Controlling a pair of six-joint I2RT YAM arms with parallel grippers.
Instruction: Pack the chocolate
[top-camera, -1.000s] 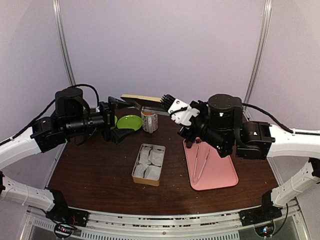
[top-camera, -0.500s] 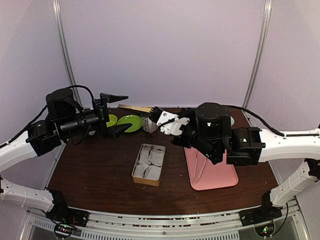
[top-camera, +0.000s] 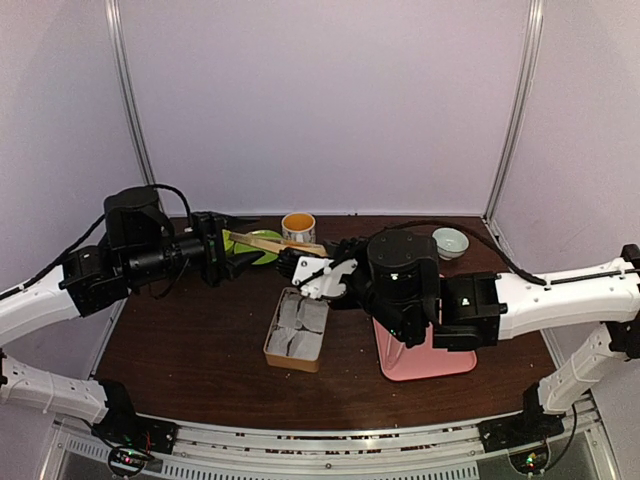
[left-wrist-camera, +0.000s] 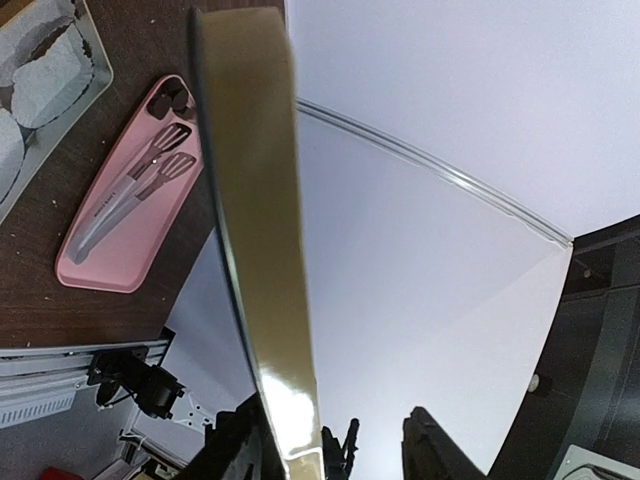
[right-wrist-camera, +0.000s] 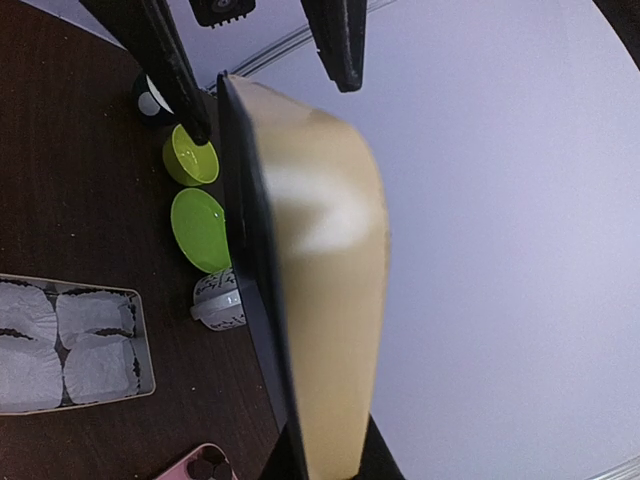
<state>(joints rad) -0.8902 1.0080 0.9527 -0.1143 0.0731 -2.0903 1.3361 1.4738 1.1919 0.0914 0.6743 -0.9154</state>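
Tan lid (top-camera: 282, 240) is up over the desk (top-camera: 180, 350) between your arms. Right jaws clamp one end; left jaws straddle the other, gap visible. Chocolate (left-wrist-camera: 173, 97) sits on the pink tray (left-wrist-camera: 100, 265), just past the tongs (left-wrist-camera: 135, 195).

This is a robotics lab test cell rather than a lived-in room. 2 white-and-black robot arms, the left arm (top-camera: 40, 295) and the right arm (top-camera: 570, 290), rise from a metal rail (top-camera: 330, 440) along the near edge of a dark wooden table (top-camera: 180, 350), with black cables (top-camera: 470, 230) looping off them. Plain pale lilac panels (top-camera: 320, 100) set between bare metal posts (top-camera: 125, 90) close in the table's far edge and both side edges.
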